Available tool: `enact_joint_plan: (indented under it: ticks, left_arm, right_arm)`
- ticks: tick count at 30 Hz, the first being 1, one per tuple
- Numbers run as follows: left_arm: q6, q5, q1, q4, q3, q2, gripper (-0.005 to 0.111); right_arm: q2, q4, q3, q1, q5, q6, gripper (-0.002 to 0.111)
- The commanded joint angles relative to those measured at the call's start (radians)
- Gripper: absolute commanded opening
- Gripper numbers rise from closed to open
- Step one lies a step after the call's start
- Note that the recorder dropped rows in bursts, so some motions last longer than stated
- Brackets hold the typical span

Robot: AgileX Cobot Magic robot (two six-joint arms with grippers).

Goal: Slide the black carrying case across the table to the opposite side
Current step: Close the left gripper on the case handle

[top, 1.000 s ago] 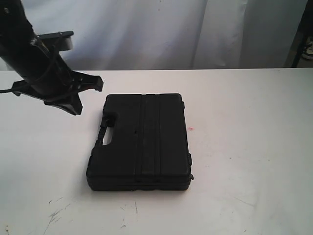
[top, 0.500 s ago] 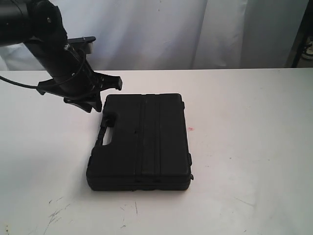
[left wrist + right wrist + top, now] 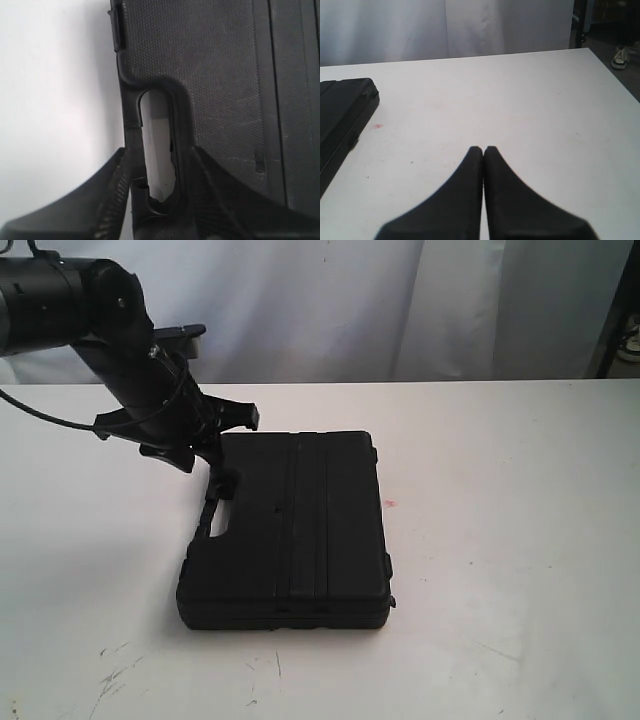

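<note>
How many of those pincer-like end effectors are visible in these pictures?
2. The left end effector is open at the case's handle, one finger on each side of the cut-out. The right end effector is shut above the table, unseen in the exterior view.

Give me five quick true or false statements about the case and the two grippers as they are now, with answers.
1. The case lies flat on the table, lid shut. True.
2. The left gripper is open, one finger on either side of the handle. True.
3. The right gripper holds the case. False: it is shut on nothing, over the table, apart from the case.
4. The handle faces the right arm's side. False: it is on the left arm's side, by the left gripper.
5. A small red spot marks the table beside the case. True.
</note>
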Motion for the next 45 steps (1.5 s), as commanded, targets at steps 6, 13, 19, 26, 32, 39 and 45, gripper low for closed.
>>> enact_joint_plan:
  ticks: [6,13,19,26,32,39,45]
  left_arm:
    - [-0.012,-0.014,-0.006,0.023,-0.008,0.072,0.037]
    - [-0.013,-0.034,-0.006,0.044,-0.008,0.102,0.037]
    - [-0.013,-0.045,-0.006,0.045,-0.008,0.137,0.037]
    - [-0.013,-0.07,-0.006,0.075,-0.008,0.149,0.037]
    - [-0.013,-0.074,-0.006,0.075,-0.008,0.149,0.037]
    - [-0.013,-0.072,-0.006,0.075,-0.008,0.149,0.037]
    - [-0.008,-0.072,-0.006,0.075,-0.008,0.154,0.037]
  right_arm:
    - [-0.004,-0.004,0.003,-0.008,-0.001,0.004,0.0]
    - [-0.004,-0.004,0.003,-0.008,-0.001,0.004,0.0]
    - [-0.004,-0.004,0.003,-0.008,-0.001,0.004,0.0]
    - [-0.004,-0.004,0.003,-0.008,-0.001,0.004,0.0]
    - [-0.004,-0.004,0.003,-0.008,-0.001,0.004,0.0]
    - [-0.004,-0.004,0.003,-0.008,-0.001,0.004,0.0]
    - [-0.004,-0.004,0.003,-0.008,-0.001,0.004,0.0]
